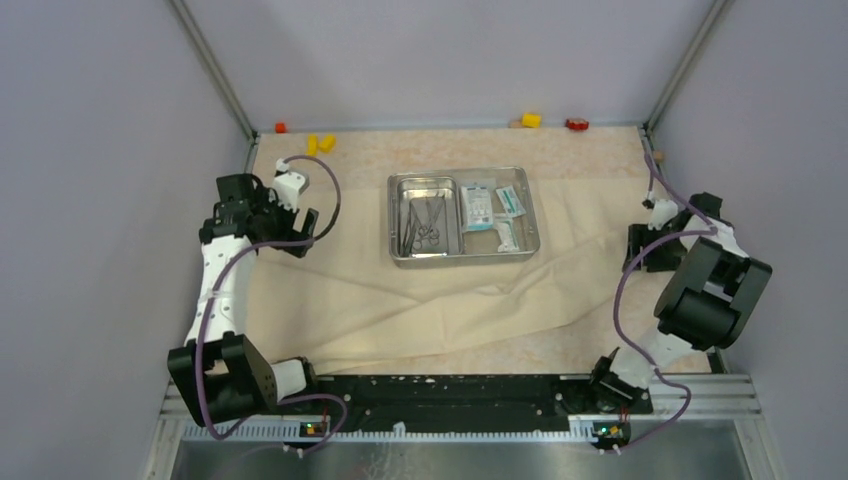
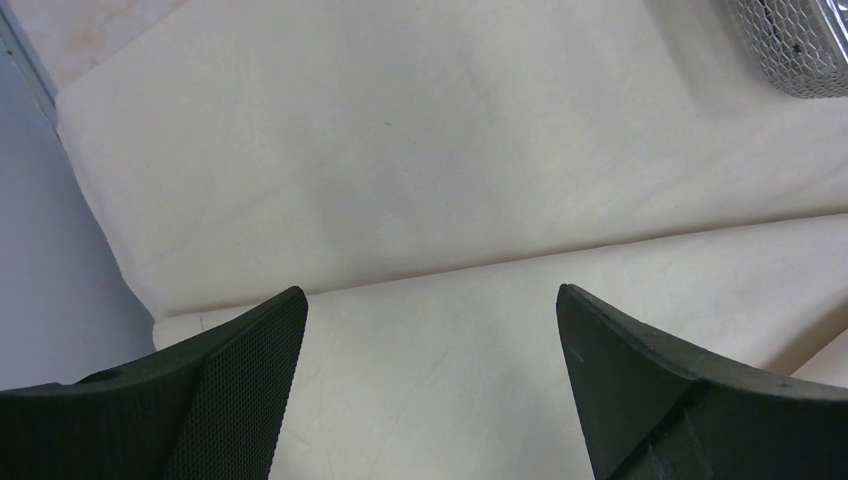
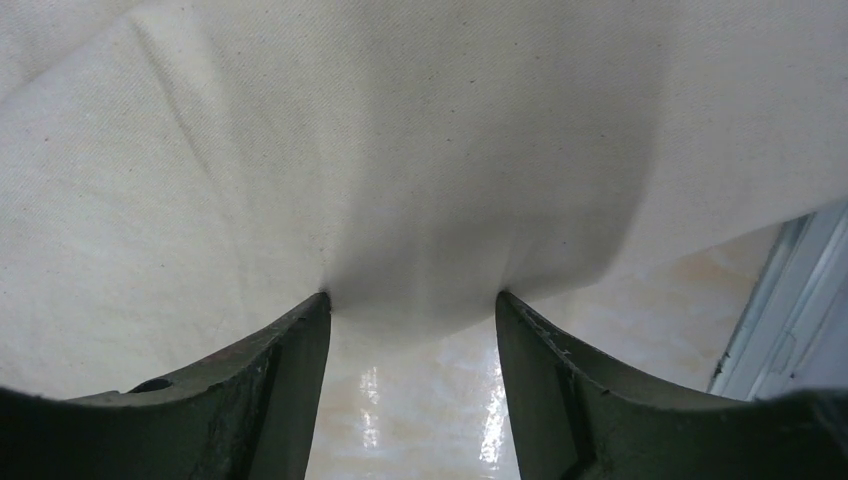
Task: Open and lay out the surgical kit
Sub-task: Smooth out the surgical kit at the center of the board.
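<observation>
Can't sort the instruments (image 1: pixel 425 225) from above, too small; only catching a cropped corner of the tray (image 2: pixel 800 45) on left wrist.

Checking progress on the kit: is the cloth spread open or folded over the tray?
Spread open: the cloth lies flat beneath the uncovered tray, creased near the front; instruments and packets show inside.

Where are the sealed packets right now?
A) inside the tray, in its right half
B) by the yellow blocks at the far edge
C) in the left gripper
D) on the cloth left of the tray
A: the white-and-teal packets lie inside the steel tray, to the right of the metal instruments.
</observation>
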Controlling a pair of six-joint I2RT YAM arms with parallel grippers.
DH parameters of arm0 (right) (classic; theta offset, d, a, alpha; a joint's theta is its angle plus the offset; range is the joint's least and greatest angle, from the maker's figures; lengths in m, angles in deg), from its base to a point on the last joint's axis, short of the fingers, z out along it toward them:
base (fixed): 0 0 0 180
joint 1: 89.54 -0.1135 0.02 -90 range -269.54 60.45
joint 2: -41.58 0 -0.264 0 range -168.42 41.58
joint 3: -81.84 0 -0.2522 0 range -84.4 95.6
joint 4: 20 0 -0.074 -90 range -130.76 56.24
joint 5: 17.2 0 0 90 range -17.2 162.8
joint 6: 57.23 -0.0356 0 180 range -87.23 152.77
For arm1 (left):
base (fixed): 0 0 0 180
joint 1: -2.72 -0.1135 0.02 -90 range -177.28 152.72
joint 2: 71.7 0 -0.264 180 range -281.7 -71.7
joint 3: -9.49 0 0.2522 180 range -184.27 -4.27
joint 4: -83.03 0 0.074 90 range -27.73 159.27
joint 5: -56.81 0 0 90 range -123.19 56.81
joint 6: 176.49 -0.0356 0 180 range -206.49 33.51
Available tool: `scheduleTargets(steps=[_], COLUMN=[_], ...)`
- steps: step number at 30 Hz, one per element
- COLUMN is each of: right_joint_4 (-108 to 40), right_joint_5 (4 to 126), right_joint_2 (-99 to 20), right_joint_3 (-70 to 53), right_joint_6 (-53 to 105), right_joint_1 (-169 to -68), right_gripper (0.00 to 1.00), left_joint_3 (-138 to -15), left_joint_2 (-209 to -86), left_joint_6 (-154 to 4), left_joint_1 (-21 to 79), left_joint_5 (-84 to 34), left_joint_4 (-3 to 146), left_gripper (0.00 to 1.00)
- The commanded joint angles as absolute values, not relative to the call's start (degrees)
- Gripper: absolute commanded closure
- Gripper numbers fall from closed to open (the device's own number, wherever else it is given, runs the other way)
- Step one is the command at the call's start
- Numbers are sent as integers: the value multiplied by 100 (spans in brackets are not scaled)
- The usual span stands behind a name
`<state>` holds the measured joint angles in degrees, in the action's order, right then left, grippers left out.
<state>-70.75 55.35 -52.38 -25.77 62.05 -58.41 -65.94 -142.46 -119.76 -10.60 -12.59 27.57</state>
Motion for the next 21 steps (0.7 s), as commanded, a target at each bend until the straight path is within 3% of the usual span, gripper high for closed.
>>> scheduleTargets(steps=[1,5,14,21], right_joint_4=[-6953,-7068,-7459,-7641], right_joint_5=[5231,4911,4368,4544], right_joint_2=[-5544,-5758,-5575,-5378], right_joint_3=[-2331,-2242,-1738,-1231], right_joint_6=[6126,6146,6059,5954], right_joint_1=[-5774,-5777,-5796,-6272], right_gripper=[40,48,98,100], left_joint_3=[-6473,-6439,-6501,-6745], left_joint_2=[-14226,-14227,-14273,-14448], left_joint_6=[-11838,-11838,-11830,-11720], left_joint_1=[-987,-959,-891,-773], left_joint_5=[-1172,-1192,-1274,-1347], left_joint_4=[3148,3174,3189,3156], left_gripper=[1,1,1,1])
